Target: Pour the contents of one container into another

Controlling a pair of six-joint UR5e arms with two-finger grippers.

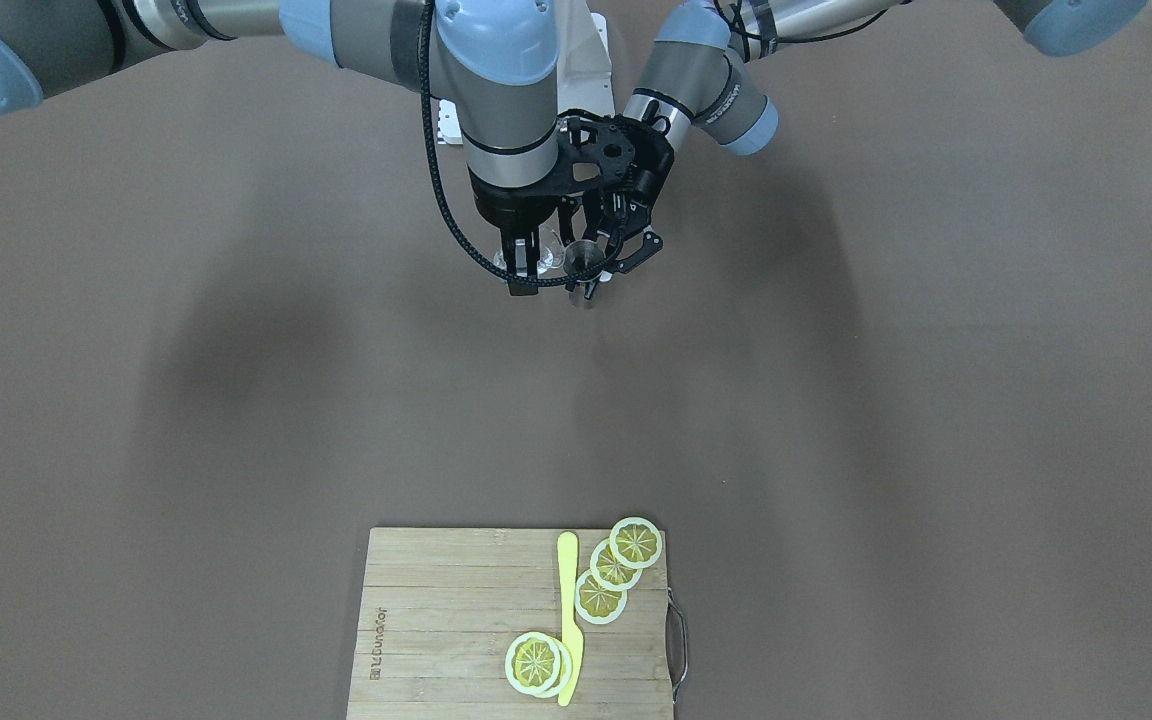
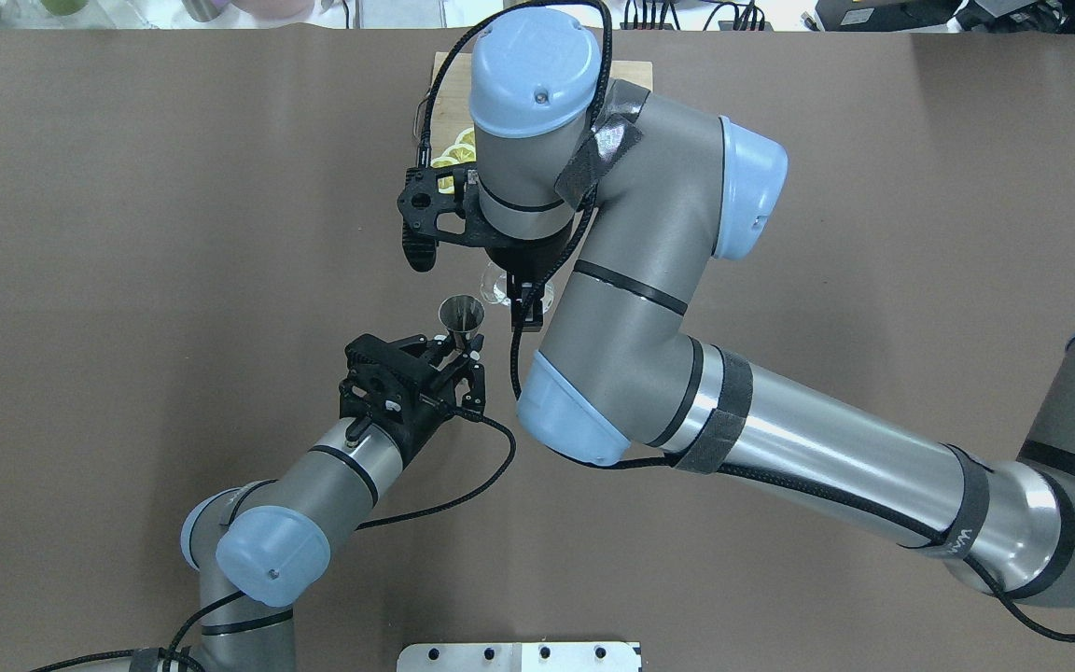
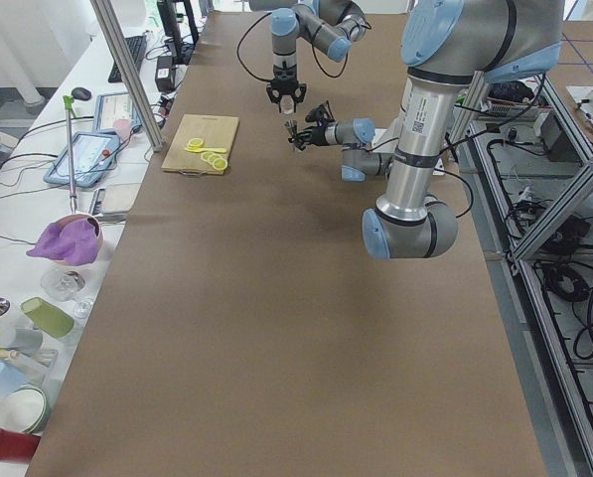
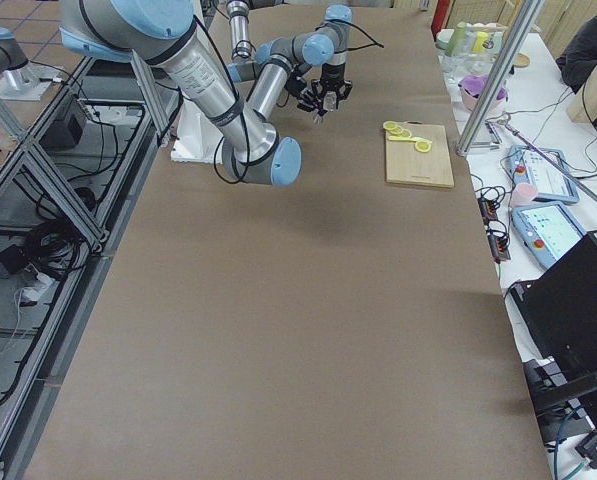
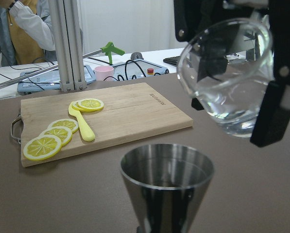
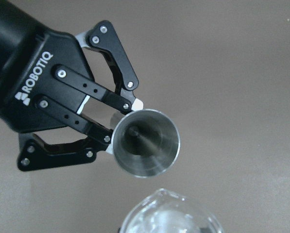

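Note:
My left gripper [image 2: 459,358] is shut on the lower part of a small steel cone-shaped cup [image 2: 461,315], held upright above the table with its mouth open upward. In the right wrist view the steel cup [image 6: 145,143] sits between the left gripper's [image 6: 123,127] black fingers. My right gripper [image 1: 526,268] points down and is shut on a small clear glass [image 1: 548,245] with a pour lip. The glass [image 5: 227,77] hangs just beside and slightly above the steel cup [image 5: 166,182], a little tilted. Whether either container holds liquid is unclear.
A wooden cutting board [image 1: 436,620] lies at the table's far side from the robot, carrying lemon slices [image 1: 616,570] and a yellow knife [image 1: 568,610]. Side benches with cups, tablets and a person's sleeve [image 5: 30,24] lie beyond the table edge.

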